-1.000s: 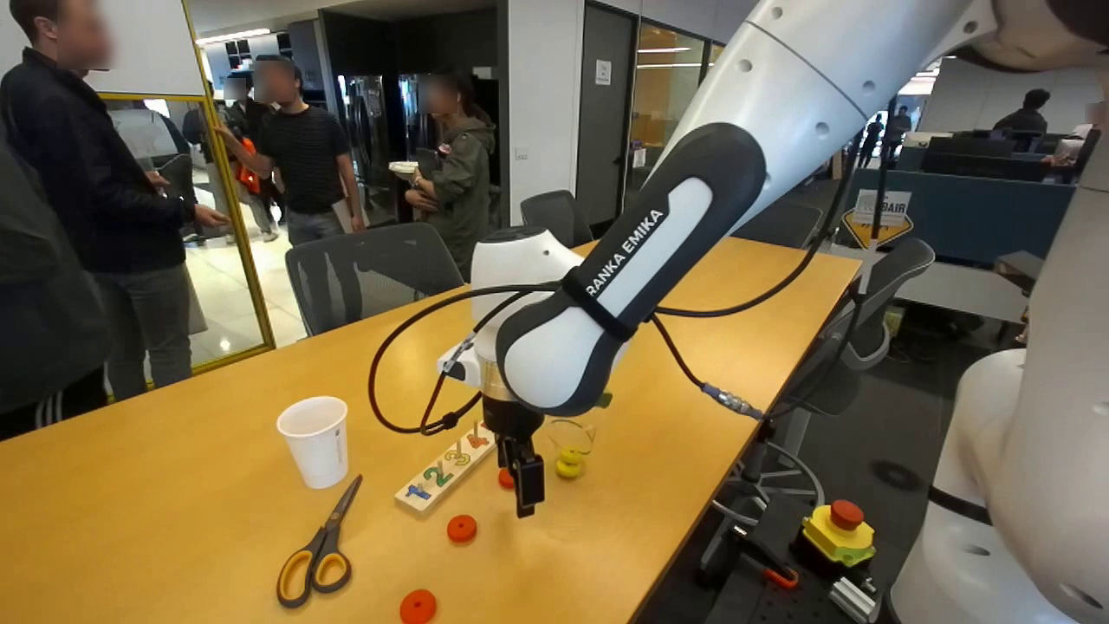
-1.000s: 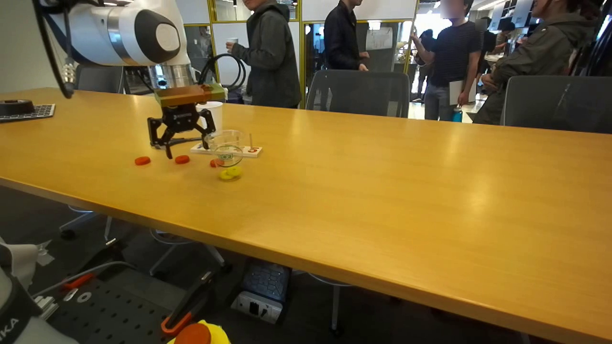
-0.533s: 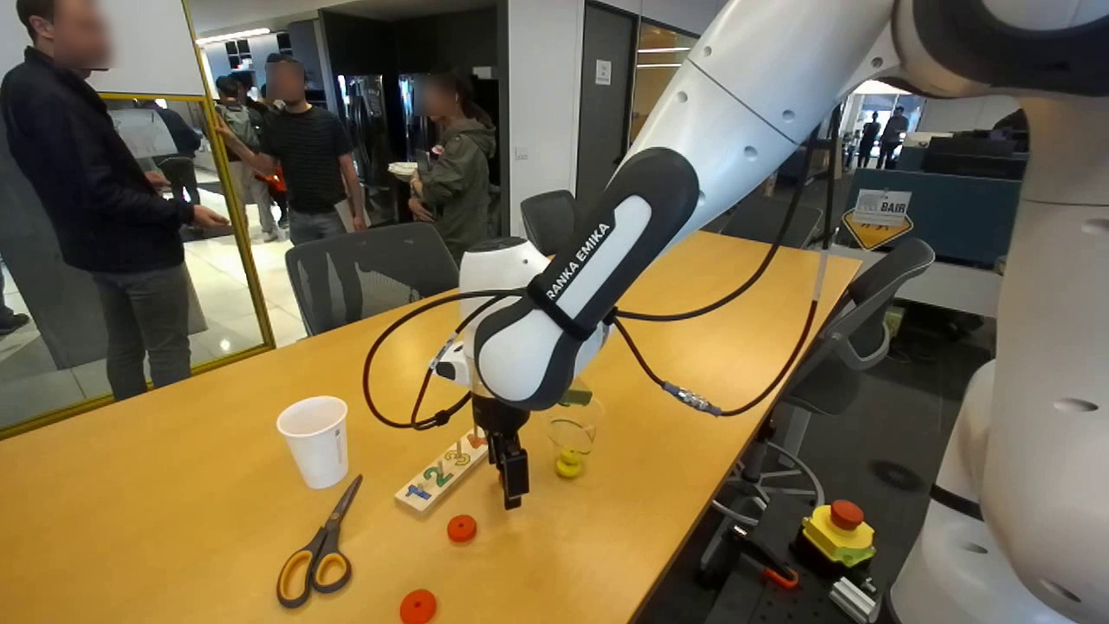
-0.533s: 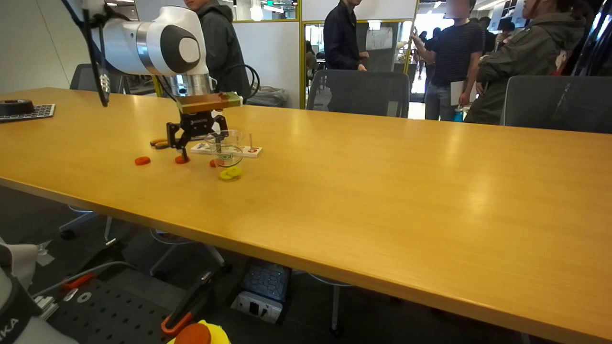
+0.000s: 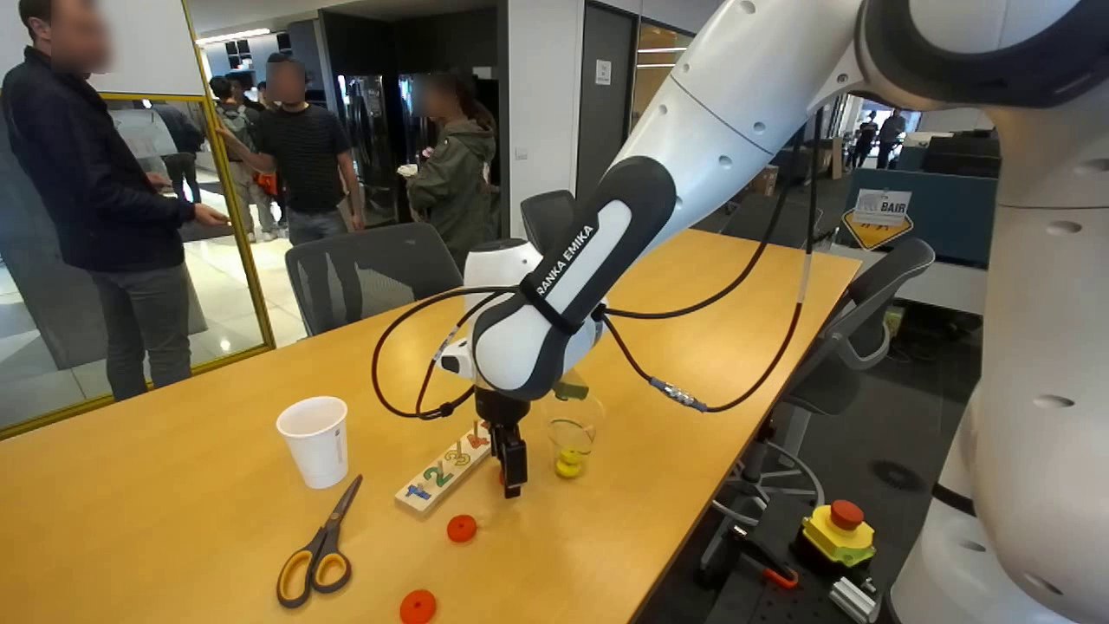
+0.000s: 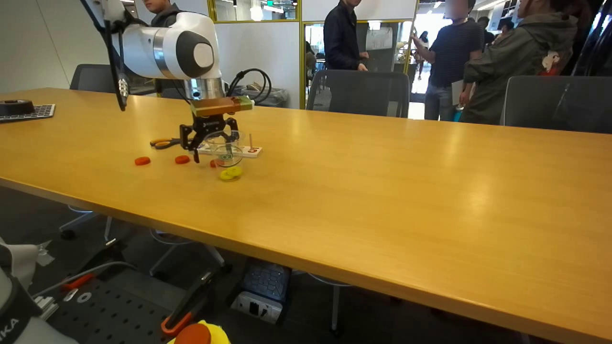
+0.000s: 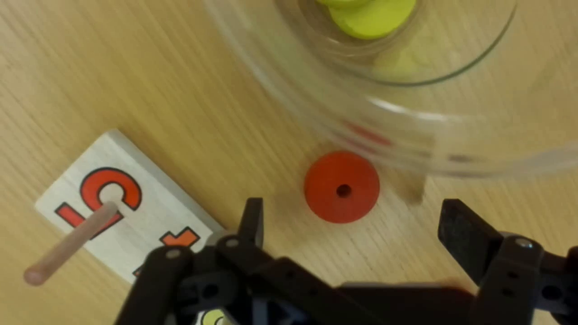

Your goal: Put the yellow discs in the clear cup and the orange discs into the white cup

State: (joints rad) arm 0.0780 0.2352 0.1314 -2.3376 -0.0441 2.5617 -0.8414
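Three orange discs (image 6: 182,159) on the counter (image 6: 382,191): one just beside the clear cup (image 5: 574,432), two farther off. Yellow discs (image 7: 370,20) inside that cup. Pincer (image 7: 352,213) spread, nothing held, near it too. Risk: tight gap; descending off-line could clip its rim and tip it.

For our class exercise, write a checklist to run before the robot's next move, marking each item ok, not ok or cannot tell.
1. Gripper open, holding nothing: ok.
2. Nearest orange disc seen between the open fingers in the wrist view: ok.
3. Clear cup out of the gripper's way: cannot tell; they overlap in an exterior view.
4. Yellow discs inside the clear cup: ok.
5. White cup upright: ok.
6. Orange discs all in the white cup: not ok; three lie on the table.
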